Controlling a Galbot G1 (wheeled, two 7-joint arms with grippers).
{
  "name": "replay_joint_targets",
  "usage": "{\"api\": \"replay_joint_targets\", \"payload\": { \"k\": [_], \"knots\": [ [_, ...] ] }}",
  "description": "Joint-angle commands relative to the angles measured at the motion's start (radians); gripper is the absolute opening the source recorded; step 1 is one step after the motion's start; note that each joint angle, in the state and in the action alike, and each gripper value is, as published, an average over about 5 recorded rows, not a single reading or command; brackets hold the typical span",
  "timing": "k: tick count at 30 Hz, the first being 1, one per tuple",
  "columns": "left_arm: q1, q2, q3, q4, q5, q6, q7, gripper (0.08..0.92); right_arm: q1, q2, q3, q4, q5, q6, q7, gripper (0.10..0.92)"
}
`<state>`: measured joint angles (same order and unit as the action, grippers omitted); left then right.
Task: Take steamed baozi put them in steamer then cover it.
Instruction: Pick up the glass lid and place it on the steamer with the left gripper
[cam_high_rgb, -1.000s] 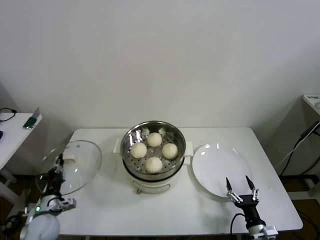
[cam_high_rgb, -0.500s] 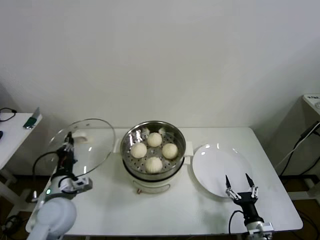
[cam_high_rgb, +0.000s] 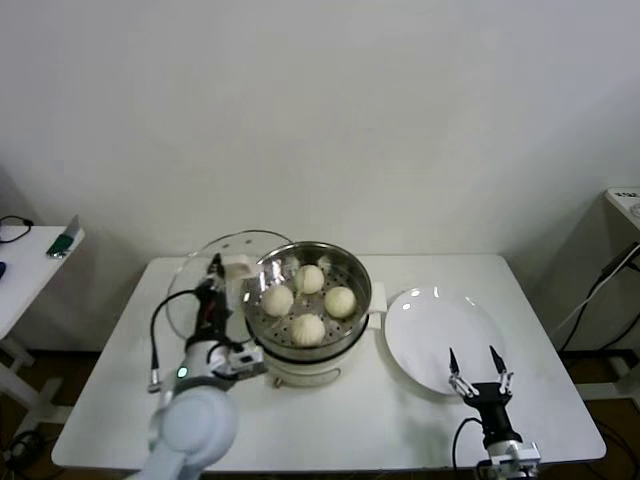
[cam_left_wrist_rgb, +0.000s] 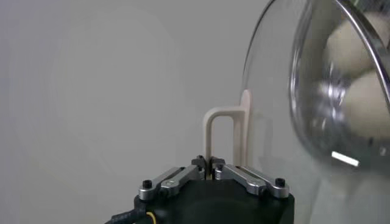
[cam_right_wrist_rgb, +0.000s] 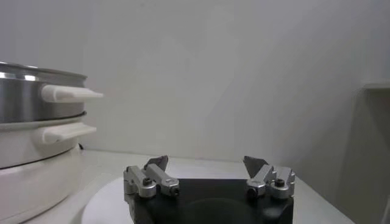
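Note:
Several off-white baozi (cam_high_rgb: 308, 279) lie on the perforated tray in the steel steamer (cam_high_rgb: 356, 272) at the table's middle. My left gripper (cam_high_rgb: 213, 268) is shut on the cream handle (cam_left_wrist_rgb: 214, 128) of the glass cover (cam_high_rgb: 195, 275) and holds it tilted in the air, just left of the steamer's rim. Through the glass (cam_left_wrist_rgb: 317, 109) in the left wrist view the baozi (cam_left_wrist_rgb: 356, 42) show. My right gripper (cam_high_rgb: 471, 363) is open and empty at the table's front right, over the near edge of the white plate (cam_high_rgb: 440, 330).
The steamer's white side handles (cam_right_wrist_rgb: 66, 93) show in the right wrist view, off to the side of my right gripper (cam_right_wrist_rgb: 207, 163). A small side table (cam_high_rgb: 25, 250) with a green object stands at the far left. A wall is behind the table.
My left arm has carried the cover up and to the right, from the table's left edge to beside the steamer. The right gripper has barely moved.

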<state>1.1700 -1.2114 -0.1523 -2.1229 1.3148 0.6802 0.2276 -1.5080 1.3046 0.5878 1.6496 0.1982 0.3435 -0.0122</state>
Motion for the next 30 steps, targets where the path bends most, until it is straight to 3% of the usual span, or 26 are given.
{"api": "replay_joint_targets", "payload": {
  "k": [1, 11, 30],
  "knots": [
    [-0.106, -0.170, 0.236, 0.075, 0.177, 0.053, 0.058, 0.136, 0.001, -0.001, 0.005, -0.007, 0.000, 0.011, 0.010, 0.823],
    [-0.127, -0.267, 0.302, 0.212, 0.250, 0.038, 0.011, 0.136, -0.005, 0.000, 0.023, -0.001, 0.019, 0.027, 0.014, 0.823],
    [-0.171, -0.231, 0.250, 0.345, 0.248, 0.015, -0.047, 0.136, -0.030, -0.002, 0.042, 0.003, 0.043, 0.060, 0.019, 0.823]
  ]
}}
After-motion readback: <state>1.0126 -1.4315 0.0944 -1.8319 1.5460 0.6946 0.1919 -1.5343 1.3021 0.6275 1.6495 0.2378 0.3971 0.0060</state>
